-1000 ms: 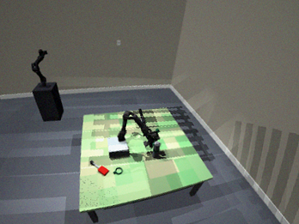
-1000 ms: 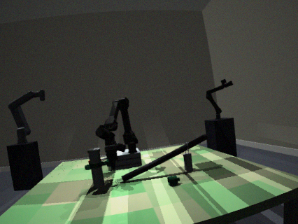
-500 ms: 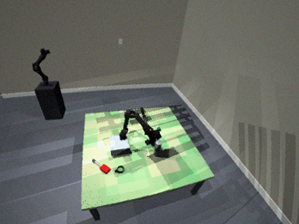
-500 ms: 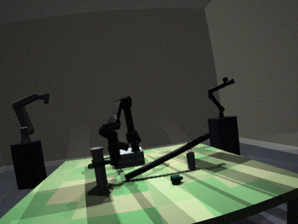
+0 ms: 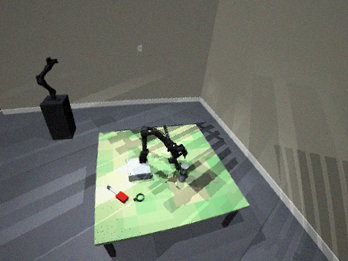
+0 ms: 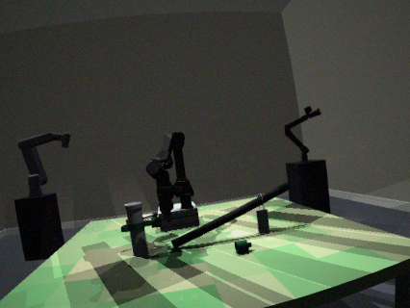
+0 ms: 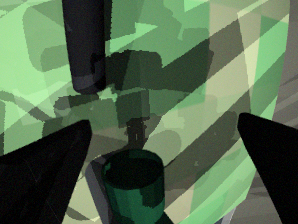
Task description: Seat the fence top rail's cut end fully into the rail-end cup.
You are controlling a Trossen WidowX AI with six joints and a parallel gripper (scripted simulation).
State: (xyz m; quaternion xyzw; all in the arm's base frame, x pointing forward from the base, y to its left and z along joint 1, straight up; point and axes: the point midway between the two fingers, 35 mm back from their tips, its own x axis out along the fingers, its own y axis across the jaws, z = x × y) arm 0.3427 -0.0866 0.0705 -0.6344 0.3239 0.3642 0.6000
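The dark rail [image 6: 231, 215] [image 7: 85, 45] slopes through the loop cap [image 6: 261, 197] on the small post [image 6: 263, 222]. Its low cut end is at or near the table top, to the right of the big post [image 6: 140, 243] [image 5: 183, 174] in the exterior view. The green brace band [image 6: 131, 226] is around the post's upper part, some way below its top. The green rail-end cup [image 6: 156, 221] [image 7: 134, 192] points toward the rail side, its mouth empty and apart from the rail. My gripper [image 7: 165, 123] is wide open, drawn back from the cup, and is not touching the rail.
A green fitting [image 6: 243, 246] lies near the small post. A red block [image 5: 122, 197] with a pale handle and a dark green ring [image 5: 139, 197] lie on the table. The arm's pale base box [image 5: 139, 170] stands behind the post. Other arms stand on pedestals off the table.
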